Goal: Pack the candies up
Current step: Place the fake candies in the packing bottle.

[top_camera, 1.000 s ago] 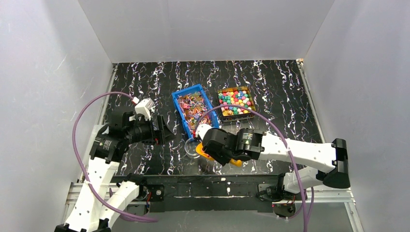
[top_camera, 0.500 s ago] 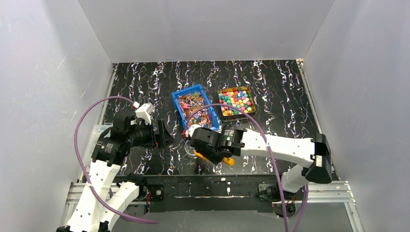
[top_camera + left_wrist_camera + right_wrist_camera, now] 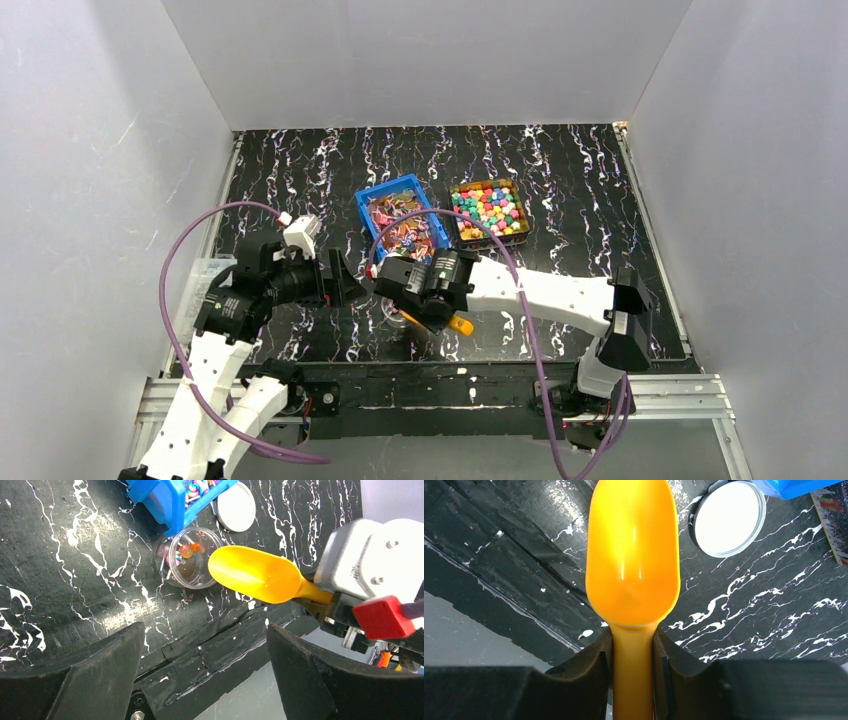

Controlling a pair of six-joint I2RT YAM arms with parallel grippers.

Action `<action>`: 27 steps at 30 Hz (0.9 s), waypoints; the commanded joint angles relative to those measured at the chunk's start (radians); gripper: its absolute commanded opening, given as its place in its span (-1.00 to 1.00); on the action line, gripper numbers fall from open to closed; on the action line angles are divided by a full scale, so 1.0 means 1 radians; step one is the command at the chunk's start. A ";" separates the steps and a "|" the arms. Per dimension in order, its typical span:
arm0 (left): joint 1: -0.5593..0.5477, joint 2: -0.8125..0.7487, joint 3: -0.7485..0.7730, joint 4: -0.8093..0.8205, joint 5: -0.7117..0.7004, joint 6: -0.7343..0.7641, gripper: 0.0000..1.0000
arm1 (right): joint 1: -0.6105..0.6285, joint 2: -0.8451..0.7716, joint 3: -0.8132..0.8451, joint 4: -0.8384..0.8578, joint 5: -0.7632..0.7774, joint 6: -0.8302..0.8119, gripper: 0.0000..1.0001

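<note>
Table [image 3: 580, 180]: black, white-veined; carries everything below.
Blue bin [image 3: 364, 222]: heaped with small, multicoloured candies [image 3: 400, 228], swirl lollipops among them.
Dark tray [image 3: 490, 238]: just beside the bin, full of chunky candies in mixed colours.
Left pincer [image 3: 204, 635]: spread wide, holding nothing, hanging near the jar.
Right pincer [image 3: 633, 650]: clamped on the handle of the yellow scoop [image 3: 633, 555], whose bowl is empty and sits just beside the jar mouth.
Jar [image 3: 167, 562]: clear, upright, against the bin's near corner; only a few candies inside, so packing looks barely begun.
Lid [image 3: 727, 517]: white, off, flat on the table near the jar.
Handling: the candies are probably light, loose and slippery, so better scooped than pinched.
</note>
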 commanded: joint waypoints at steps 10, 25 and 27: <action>0.002 0.038 -0.008 0.047 0.021 -0.029 0.83 | -0.042 0.031 0.130 -0.111 -0.011 -0.015 -0.97; 0.002 0.263 -0.013 0.239 -0.066 -0.212 0.80 | -0.234 0.041 0.194 -0.068 -0.016 -0.083 -0.97; 0.001 0.297 -0.006 0.253 -0.092 -0.227 0.79 | -0.266 0.052 0.202 -0.055 -0.033 -0.097 -0.97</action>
